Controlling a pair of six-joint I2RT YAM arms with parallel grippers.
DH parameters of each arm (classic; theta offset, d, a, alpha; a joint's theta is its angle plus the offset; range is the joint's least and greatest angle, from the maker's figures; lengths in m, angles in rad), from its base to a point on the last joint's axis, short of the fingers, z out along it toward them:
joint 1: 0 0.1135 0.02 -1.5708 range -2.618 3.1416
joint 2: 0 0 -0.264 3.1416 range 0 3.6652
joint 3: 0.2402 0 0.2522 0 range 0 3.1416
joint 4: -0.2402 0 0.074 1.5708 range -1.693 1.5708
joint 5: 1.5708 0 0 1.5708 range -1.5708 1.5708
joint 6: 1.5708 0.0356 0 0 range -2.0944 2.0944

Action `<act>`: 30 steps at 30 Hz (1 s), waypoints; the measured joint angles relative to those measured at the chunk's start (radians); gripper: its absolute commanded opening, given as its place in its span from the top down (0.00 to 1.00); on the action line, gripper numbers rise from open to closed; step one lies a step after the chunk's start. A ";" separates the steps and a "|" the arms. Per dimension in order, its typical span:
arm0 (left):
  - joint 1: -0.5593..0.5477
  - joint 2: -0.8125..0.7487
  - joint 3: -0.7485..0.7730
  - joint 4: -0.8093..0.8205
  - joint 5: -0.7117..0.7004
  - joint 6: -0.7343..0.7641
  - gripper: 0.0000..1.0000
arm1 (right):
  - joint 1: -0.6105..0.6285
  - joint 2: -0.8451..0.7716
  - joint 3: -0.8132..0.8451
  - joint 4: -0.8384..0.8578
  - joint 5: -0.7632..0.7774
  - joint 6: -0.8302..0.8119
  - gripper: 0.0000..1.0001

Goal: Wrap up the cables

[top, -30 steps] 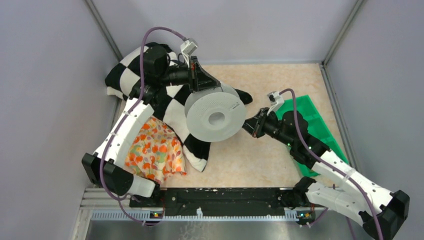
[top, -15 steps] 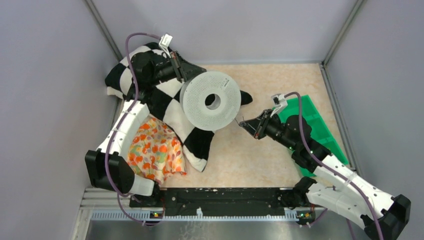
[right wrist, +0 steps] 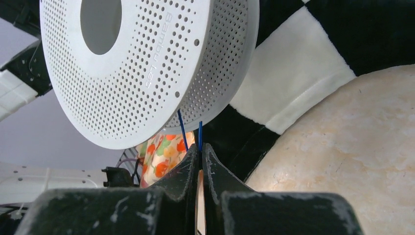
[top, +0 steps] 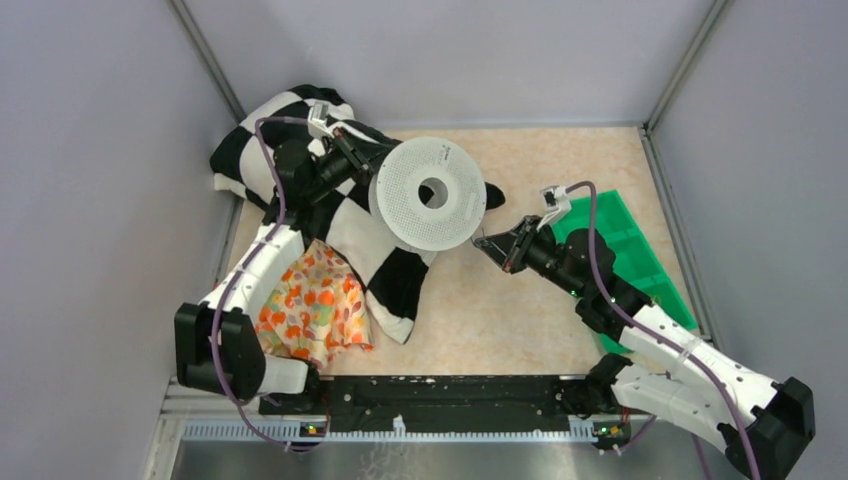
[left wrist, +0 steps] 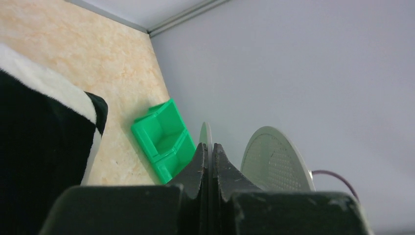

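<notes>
**Spool** [top: 432, 193]: white plastic, round, with two thin flanges pierced all over by small holes and a wide centre bore. It is held up, tilted, over the checked cloth, at about 12 o'clock from the middle of the top view. Raised lettering is seen on the near flange in the right wrist view.

**Left end effector** [left wrist: 209, 147]: clenched on the thin rim of one flange, at the spool's 10 to 11 o'clock side in the top view. In the left wrist view the second flange is seen just at 3 o'clock of the fingers.

**Right end effector** [right wrist: 200, 147]: placed at the spool's 4 o'clock, just beside its rim, with the fingers pressed together on the cable [right wrist: 199, 131].

**Cable:** very thin and blue. Two short strands are seen running from the fingertips up to the spool's lower rim. One strand is pinched between the tips. The other passes beside one finger, and whether it is gripped cannot be told.

**Checked cloth** [top: 395, 285]: plush, in black and white squares, bunched from 10 to 7 o'clock beneath the spool.

**Floral cloth** [top: 312, 300]: thin and crumpled, printed with orange flowers, at 8 o'clock, touching the checked cloth.

**Bin** [top: 640, 235]: hard green plastic, divided into compartments, at 3 o'clock, partly covered by the right arm.

**Table** [top: 560, 170]: beige, marbled, matte.
</notes>
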 measured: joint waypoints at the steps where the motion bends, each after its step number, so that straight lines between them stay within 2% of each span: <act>1: 0.000 -0.012 -0.017 -0.003 -0.027 -0.018 1.00 | 0.001 0.003 0.000 0.006 0.006 0.002 1.00; 6: -0.034 -0.111 -0.094 -0.091 -0.222 -0.108 1.00 | 0.006 0.013 0.000 0.040 0.046 0.008 1.00; 12: -0.100 -0.156 -0.012 -0.454 -0.444 -0.166 1.00 | 0.026 0.045 0.002 0.043 0.072 -0.004 1.00; 17: -0.113 -0.125 0.093 -0.690 -0.525 -0.183 1.00 | 0.060 0.092 0.040 0.025 0.090 -0.035 1.00; 30: -0.131 -0.038 0.265 -0.974 -0.634 -0.202 1.00 | 0.180 0.183 0.261 -0.123 0.164 -0.248 1.00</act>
